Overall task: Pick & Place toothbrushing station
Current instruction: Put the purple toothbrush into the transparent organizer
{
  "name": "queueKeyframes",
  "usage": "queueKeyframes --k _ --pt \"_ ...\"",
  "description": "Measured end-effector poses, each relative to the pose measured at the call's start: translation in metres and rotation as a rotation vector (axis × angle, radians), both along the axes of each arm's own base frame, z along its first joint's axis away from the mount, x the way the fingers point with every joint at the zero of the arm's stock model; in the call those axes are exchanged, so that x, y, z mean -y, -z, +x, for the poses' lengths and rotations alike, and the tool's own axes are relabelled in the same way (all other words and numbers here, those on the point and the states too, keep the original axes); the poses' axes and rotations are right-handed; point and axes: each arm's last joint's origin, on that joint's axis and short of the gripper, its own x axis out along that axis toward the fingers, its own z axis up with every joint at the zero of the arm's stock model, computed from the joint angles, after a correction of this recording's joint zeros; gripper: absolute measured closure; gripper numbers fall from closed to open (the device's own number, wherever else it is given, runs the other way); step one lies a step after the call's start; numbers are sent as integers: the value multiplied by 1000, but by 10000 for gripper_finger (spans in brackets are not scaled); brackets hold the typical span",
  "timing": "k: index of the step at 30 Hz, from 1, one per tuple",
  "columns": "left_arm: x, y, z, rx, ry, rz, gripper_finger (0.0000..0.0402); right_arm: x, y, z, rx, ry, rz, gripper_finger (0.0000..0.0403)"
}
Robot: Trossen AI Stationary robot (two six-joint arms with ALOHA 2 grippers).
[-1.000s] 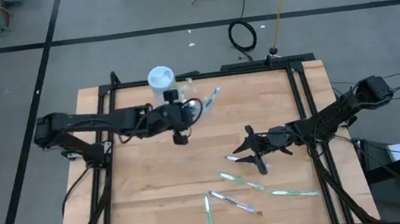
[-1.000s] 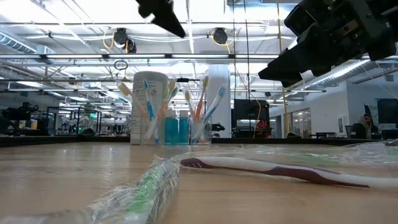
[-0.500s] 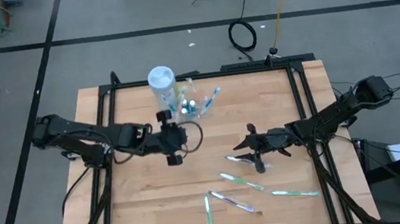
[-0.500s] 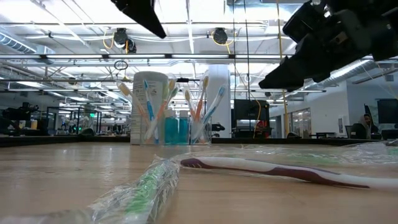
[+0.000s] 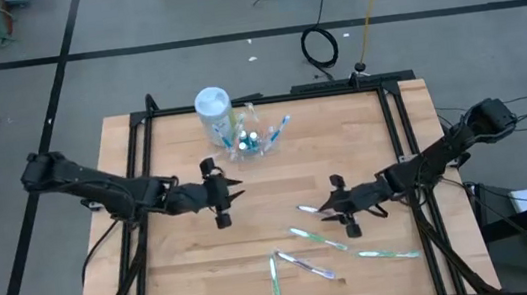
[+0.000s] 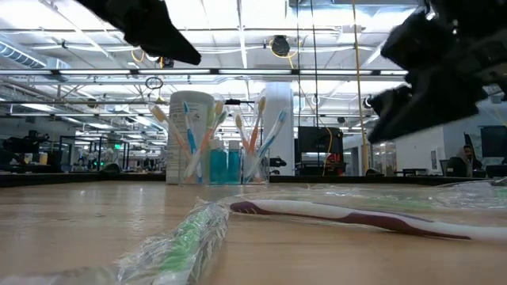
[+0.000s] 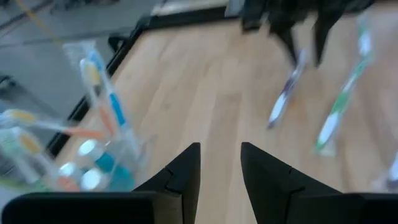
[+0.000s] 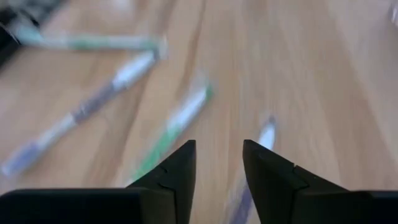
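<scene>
- The left gripper (image 5: 232,194) hangs above bare wood, on the near side of the clear holder (image 5: 250,139) and to its left; its fingers (image 7: 186,168) stand apart with nothing between them, so it is released and only waits.
- The clear holder stands at the far edge of the table (image 5: 159,281), just beside a white cup (image 5: 212,108), and it already carries several toothbrushes and the blue tubes.
- The right gripper (image 5: 329,206) is low over the table, well to the near right of the holder, with its fingers (image 8: 177,168) apart and empty.
- Just beside that gripper lies a wrapped purple toothbrush (image 5: 309,207); it seems to be the one in hand.
- To do this step well, the right gripper should probably come down with one finger on each side of the handle, across its length, and close at the middle so it does not tip.
- The wrapper looks slippery, so a firm, slow closing is safer.
- Four more toothbrushes (image 5: 317,240) lie nearer still; the gripper should not push them.
</scene>
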Motion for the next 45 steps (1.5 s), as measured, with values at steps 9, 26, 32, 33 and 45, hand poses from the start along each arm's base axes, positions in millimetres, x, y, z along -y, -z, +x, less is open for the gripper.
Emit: queueKeyframes --k 9,26,32,33,45 --pt "-9 28 -8 173 22 -70 282 4 19 -17 -271 97 30 218" --pt "-18 37 -9 164 -22 -90 282 7 38 -33 -398 166 -10 275" --pt "-18 37 -9 163 -21 -88 282 10 39 -35 -383 166 -133 349" --pt "-18 37 -9 163 -21 -88 282 10 39 -35 -381 142 -158 363" --pt "-18 36 -9 160 -17 -77 282 14 20 -22 -293 41 -608 398"
